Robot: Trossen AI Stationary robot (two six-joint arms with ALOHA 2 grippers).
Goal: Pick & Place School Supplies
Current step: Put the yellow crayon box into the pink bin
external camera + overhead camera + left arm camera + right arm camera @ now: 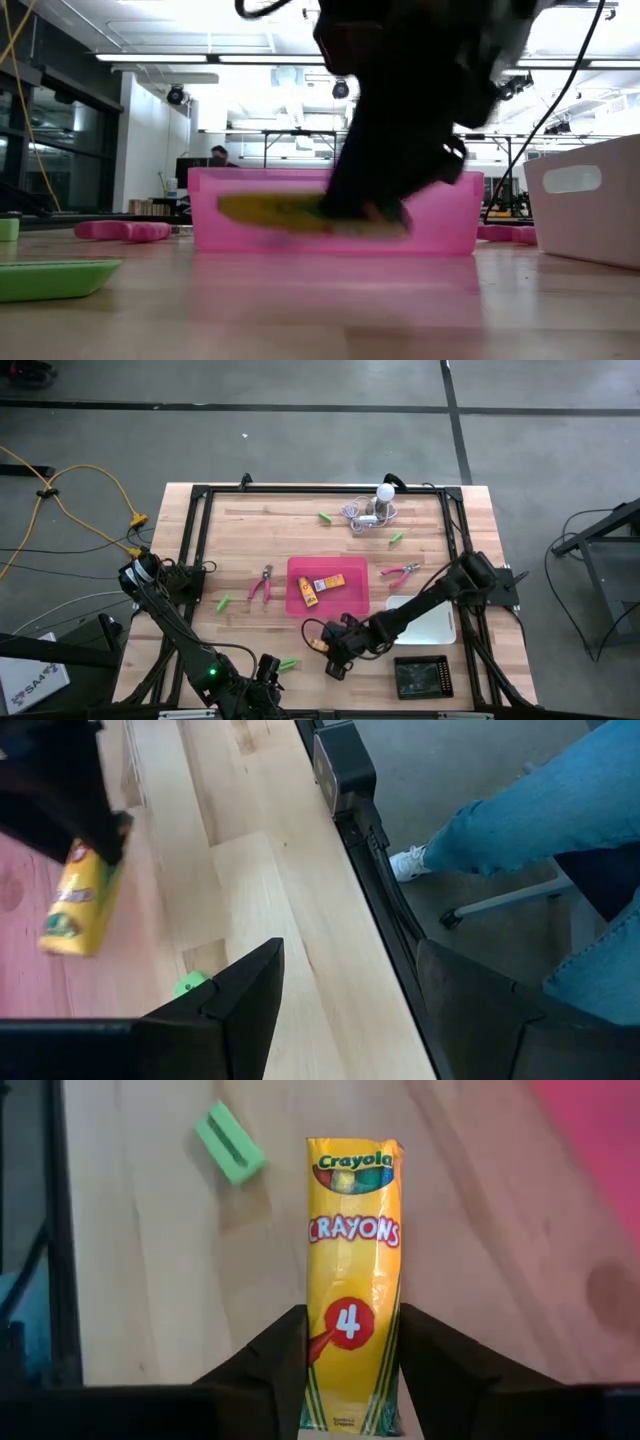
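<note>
My right gripper (328,651) is shut on a yellow Crayola crayon box (352,1230), just near of the pink tray (355,605). It hangs a little above the table in the low view (270,210). Two more yellow-orange boxes (322,584) lie in the pink tray. My left gripper (350,1010) is open and empty at the table's near edge (265,668), beside a green stick (288,663). Other green sticks (223,602) and two pink-handled pliers (262,582) (400,572) lie flat on the table. My right gripper pinches the crayon box by its end nearest the wrist (352,1380), one finger (275,1370) on each long side. The fingers lie along the box, which sticks out past them toward the table's left. The box is about level and clear of the table.
A white tray (440,622) and a black tray (422,675) stand at the near right, under and beside my right arm. A white bulb with grey cord (375,508) lies at the far edge. A person's jeans-clad leg (540,810) shows beyond the table's near edge.
</note>
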